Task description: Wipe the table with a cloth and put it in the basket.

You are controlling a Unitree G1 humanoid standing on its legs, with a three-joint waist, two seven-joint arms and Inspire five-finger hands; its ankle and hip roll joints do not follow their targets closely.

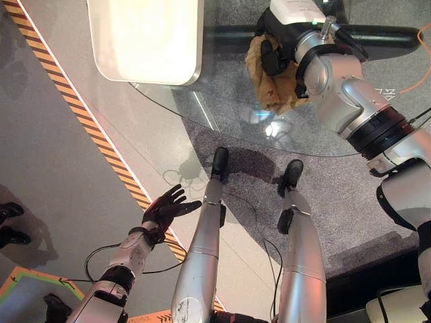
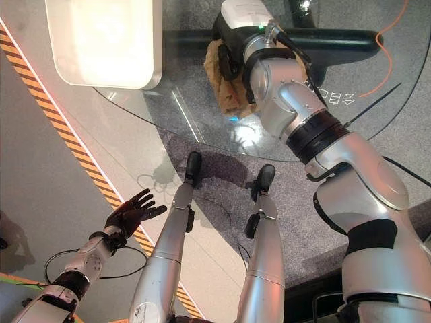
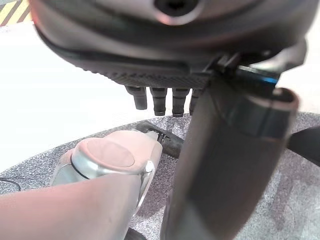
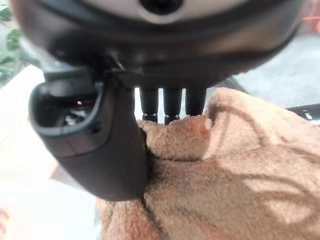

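On the glass table [image 1: 222, 114], right robot hand [image 1: 273, 57] grips the cloth [image 1: 269, 84].

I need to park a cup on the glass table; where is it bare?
Bare glass lies along the near rim, between the white tray and the tan cloth. It is crowded at the cloth, which the right hand presses.

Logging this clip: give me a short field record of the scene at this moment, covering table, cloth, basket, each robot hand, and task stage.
table: round glass top
cloth: tan, fleecy, bunched on the glass
basket: white, rounded corners, resting on the table's far left part
right robot hand: on the cloth, thumb and fingers dug into the pile
left robot hand: off the table, low over the floor, fingers spread, holding nothing
task stage: cloth on the table, not yet in the basket
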